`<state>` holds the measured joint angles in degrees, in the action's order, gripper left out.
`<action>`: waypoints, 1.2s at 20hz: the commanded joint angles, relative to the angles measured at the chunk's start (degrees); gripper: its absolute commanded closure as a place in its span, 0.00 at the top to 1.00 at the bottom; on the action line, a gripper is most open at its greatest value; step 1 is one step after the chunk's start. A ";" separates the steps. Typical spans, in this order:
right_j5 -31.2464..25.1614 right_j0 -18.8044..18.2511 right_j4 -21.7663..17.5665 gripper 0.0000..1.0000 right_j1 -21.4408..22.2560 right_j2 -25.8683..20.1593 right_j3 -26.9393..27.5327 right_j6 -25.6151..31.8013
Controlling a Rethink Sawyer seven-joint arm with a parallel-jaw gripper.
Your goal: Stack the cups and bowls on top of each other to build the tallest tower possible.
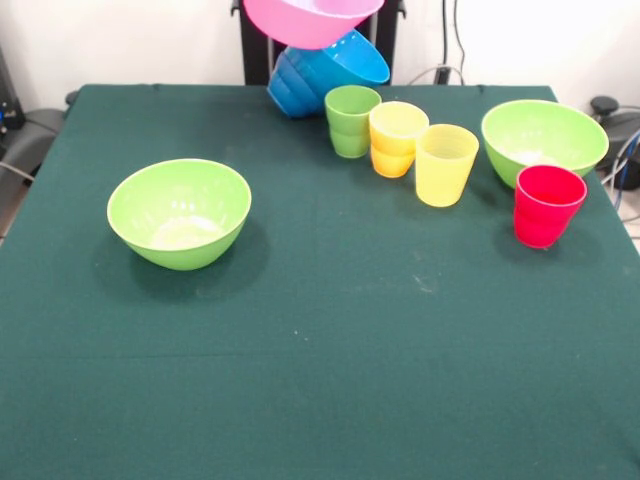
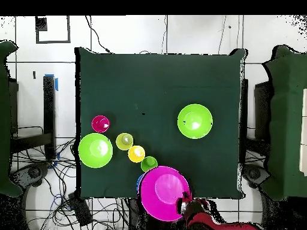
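Pink bowl [image 1: 310,20], blue tower [image 1: 320,75], 2 lime bowls [image 1: 180,212].

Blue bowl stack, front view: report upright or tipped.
Tipped. The blue bowl stack leans, openings facing sideways, beneath the pink bowl.

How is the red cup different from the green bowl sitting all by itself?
The red cup is much smaller and narrower than the lone lime green bowl. The cup has straight ribbed sides; the bowl is smooth, round and wide. The cup stands right beside another green bowl; the lone bowl has nothing near it. Both sit upright, open side up, and look empty.
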<state>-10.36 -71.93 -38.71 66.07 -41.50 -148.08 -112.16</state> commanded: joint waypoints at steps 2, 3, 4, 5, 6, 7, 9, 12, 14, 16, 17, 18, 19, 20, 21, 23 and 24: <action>10.73 15.23 -13.87 0.00 -9.84 17.53 12.07 -7.84; 13.59 18.07 -14.20 0.00 -10.84 20.84 13.62 -8.12; 14.48 20.06 -13.80 0.00 -11.62 22.30 14.83 -8.18; 15.36 22.06 -13.40 0.00 -12.39 23.75 16.04 -8.25; 14.95 23.24 -12.45 0.00 -12.26 23.66 16.59 -8.33; 13.93 24.02 -11.16 0.00 -11.82 22.78 17.11 -8.02; 10.62 25.81 -8.95 0.00 -9.79 21.27 18.52 -7.09; 8.93 27.56 -8.05 0.00 -12.53 19.88 22.59 -5.14; 8.68 29.48 -8.41 0.00 -15.73 20.88 25.47 -5.03; 12.09 34.05 -9.53 0.00 -18.71 26.18 28.50 -6.49; 14.71 37.03 -9.85 0.00 -20.79 29.80 30.37 -7.10; 16.96 39.31 -9.61 0.00 -23.60 32.41 32.16 -7.15; 19.22 41.59 -9.38 0.00 -26.41 35.02 33.95 -7.19; 20.89 43.67 -8.69 0.00 -29.71 37.18 35.72 -7.37; 23.44 46.05 -7.33 0.00 -33.40 39.85 37.63 -7.52; 33.32 49.26 -1.87 0.00 -40.77 44.61 39.82 -5.89; 37.36 50.27 0.70 0.00 -43.45 46.07 40.11 -4.99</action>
<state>9.76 -29.29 -44.03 42.70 -6.90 -119.74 -112.17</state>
